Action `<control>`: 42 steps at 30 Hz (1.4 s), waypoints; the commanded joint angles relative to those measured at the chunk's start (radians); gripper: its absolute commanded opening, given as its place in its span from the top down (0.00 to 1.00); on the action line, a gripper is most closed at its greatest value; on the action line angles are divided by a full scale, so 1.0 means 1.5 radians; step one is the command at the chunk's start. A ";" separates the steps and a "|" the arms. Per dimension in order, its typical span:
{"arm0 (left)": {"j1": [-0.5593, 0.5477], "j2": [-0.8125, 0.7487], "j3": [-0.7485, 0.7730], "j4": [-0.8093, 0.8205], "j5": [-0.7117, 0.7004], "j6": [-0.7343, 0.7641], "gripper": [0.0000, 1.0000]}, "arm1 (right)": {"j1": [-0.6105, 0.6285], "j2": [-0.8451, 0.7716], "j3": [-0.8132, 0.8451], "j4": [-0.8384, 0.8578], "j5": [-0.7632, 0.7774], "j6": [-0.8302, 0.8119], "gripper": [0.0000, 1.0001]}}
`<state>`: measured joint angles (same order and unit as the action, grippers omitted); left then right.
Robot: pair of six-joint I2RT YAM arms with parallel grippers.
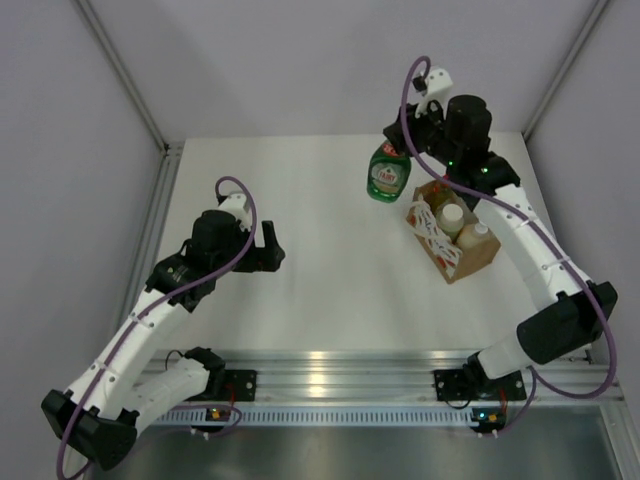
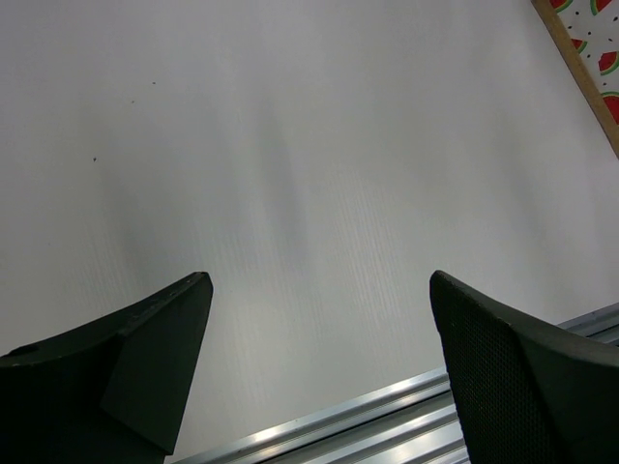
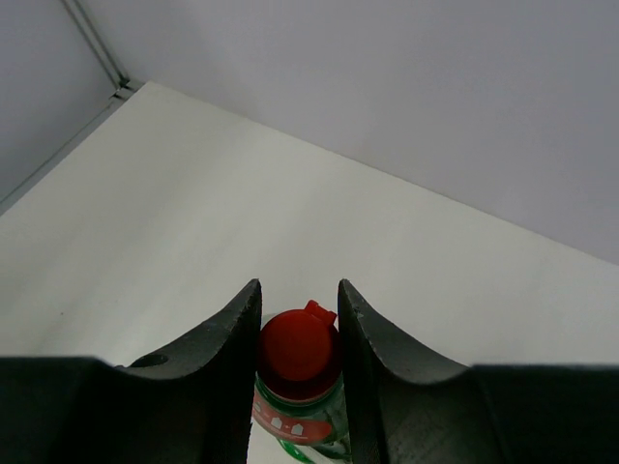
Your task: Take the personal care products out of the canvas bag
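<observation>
Top external view: right gripper (image 1: 393, 148) holds the green bottle (image 1: 388, 176) by its red cap (image 1: 390, 150); bottle hangs upright above the table (image 1: 320, 220), just left and far of the canvas bag (image 1: 482, 260), apart from it.
Right wrist view confirms: right gripper (image 3: 298, 300) clamped on both sides of the red cap (image 3: 298, 346); green bottle (image 3: 298, 418) body below the jaws, bare table underneath.
Bag sits at right of the table, upright, mouth open; white rope handles (image 1: 430, 226) flop over its left edge; inside I see the cream cylinder (image 1: 452, 215) with white lid and a peach bottle (image 1: 478, 237) nearer; a yellowish top at the far end may be the slim one, can't tell for sure.
Left gripper (image 1: 274, 250) at left of the table, well apart from the bag; left wrist view shows left gripper (image 2: 319, 280) jaws wide apart, nothing between them, only table below.
Step, as I read it: first product is out of the bag, placement pending; the others not yet removed.
Next move calls for: carry left over bare table, lower until the base rests flat, then release; cap grip leaves the body free to swing, so go slow; keep the drop spot away from the handles so the next reach into the bag isn't blocked.
</observation>
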<state>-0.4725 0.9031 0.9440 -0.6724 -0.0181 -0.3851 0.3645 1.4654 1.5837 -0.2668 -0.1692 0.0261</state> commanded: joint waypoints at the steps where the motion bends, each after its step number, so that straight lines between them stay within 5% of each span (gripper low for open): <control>1: -0.003 -0.008 -0.001 0.036 -0.007 0.011 0.02 | 0.033 0.006 0.061 0.166 0.006 -0.039 1.00; 23: -0.002 -0.008 -0.002 0.036 -0.011 0.012 0.02 | 0.150 0.197 -0.082 0.474 -0.006 -0.053 1.00; 30: -0.003 -0.013 -0.003 0.036 -0.009 0.013 0.02 | 0.190 0.214 -0.146 0.519 0.023 -0.131 0.99; 32: -0.002 -0.013 -0.003 0.037 -0.007 0.012 0.02 | 0.203 0.217 -0.148 0.511 0.035 -0.141 0.86; 36: -0.002 -0.016 -0.003 0.036 -0.010 0.013 0.02 | 0.205 0.224 -0.151 0.510 0.038 -0.136 0.80; 39: -0.002 -0.019 -0.004 0.035 -0.010 0.014 0.02 | 0.206 0.222 -0.159 0.515 0.044 -0.127 0.55; 42: -0.002 -0.018 -0.005 0.036 -0.004 0.014 0.02 | 0.205 0.217 -0.158 0.507 0.048 -0.123 0.44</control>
<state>-0.4725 0.8921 0.9401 -0.6724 -0.0235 -0.3748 0.6666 1.8271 1.3289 0.3546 -0.1051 -0.1555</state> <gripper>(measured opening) 0.984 0.541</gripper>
